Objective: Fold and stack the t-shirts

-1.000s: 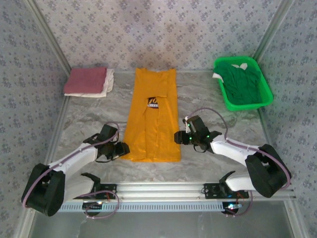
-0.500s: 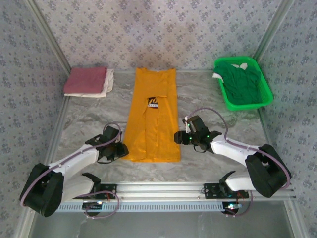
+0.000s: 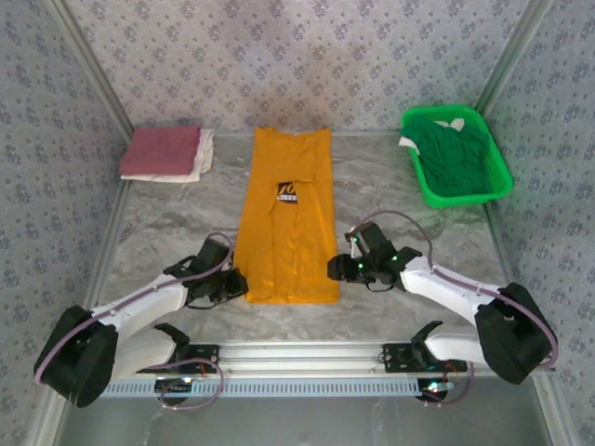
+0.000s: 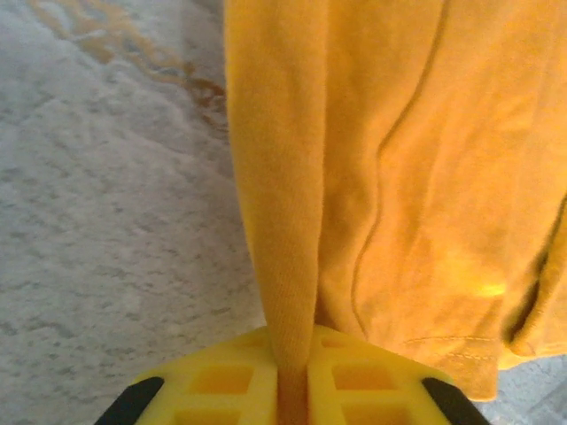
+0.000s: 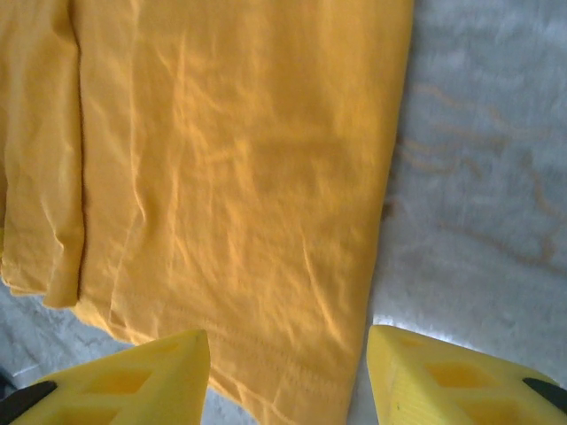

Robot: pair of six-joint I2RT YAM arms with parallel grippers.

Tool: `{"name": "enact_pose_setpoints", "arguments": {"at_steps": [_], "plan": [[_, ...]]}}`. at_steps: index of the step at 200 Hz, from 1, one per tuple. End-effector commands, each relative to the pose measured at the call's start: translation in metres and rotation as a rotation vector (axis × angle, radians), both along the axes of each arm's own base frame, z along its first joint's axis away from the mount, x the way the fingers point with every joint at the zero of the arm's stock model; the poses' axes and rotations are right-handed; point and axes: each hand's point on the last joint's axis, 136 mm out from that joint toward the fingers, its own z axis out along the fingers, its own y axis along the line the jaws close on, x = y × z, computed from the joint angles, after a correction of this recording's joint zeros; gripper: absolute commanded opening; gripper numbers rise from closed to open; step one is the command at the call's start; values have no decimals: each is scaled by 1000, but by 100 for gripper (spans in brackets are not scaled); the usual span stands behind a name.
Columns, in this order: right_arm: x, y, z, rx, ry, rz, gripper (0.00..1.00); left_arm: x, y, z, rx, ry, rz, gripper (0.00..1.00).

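The grey marbled counter (image 3: 167,223) bears an orange-yellow t-shirt (image 3: 288,232) folded lengthwise; left of it a white t-shirt (image 3: 205,153) under a red one (image 3: 160,151), right of it a green basket (image 3: 462,198).

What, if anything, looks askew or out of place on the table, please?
Nothing is spilled or damaged. The orange-yellow t-shirt is bunched into a ridge where the left gripper pinches it, and the red t-shirt sits offset on the white t-shirt.

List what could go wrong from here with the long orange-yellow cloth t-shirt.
1. The left pincer pinches only a thin ridge of the orange-yellow cloth t-shirt; it might slip out when lifted.
2. The right pincer stands open over the opposite hem corner, so lifting now would probably skew the fold.
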Motion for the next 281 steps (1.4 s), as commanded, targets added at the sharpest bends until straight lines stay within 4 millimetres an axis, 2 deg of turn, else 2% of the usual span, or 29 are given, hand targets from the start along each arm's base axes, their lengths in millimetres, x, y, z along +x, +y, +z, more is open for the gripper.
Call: {"name": "enact_pose_setpoints", "arguments": {"at_steps": [1, 21, 86, 112, 138, 206, 223, 256, 281], "plan": [[-21, 0, -12, 12, 145, -40, 52, 0, -13, 5, -56, -15, -54, 9], [-26, 9, -19, 33, 204, -33, 52, 0, -15, 4, -58, -7, -68, 0], [-40, 21, -30, 34, 280, -8, 50, -8, -11, 8, -74, -19, -68, 0], [-43, 12, -32, -17, 280, -18, 49, -11, -7, 9, -55, -27, -72, 0], [-39, 3, -24, -40, 235, -62, 50, -11, -7, 7, -60, -29, -71, 0], [-45, 14, -38, -50, 279, -36, 50, -11, -5, 6, -51, -37, -75, 0], [-44, 15, -35, -57, 268, -34, 49, -12, -3, 5, -42, -38, -69, 0], [-35, 7, -17, -57, 187, -67, 49, -12, 0, 5, -36, -52, -64, 0], [-35, -2, -17, -65, 181, -104, 49, -11, -1, 5, -41, -53, -67, 0]]}}
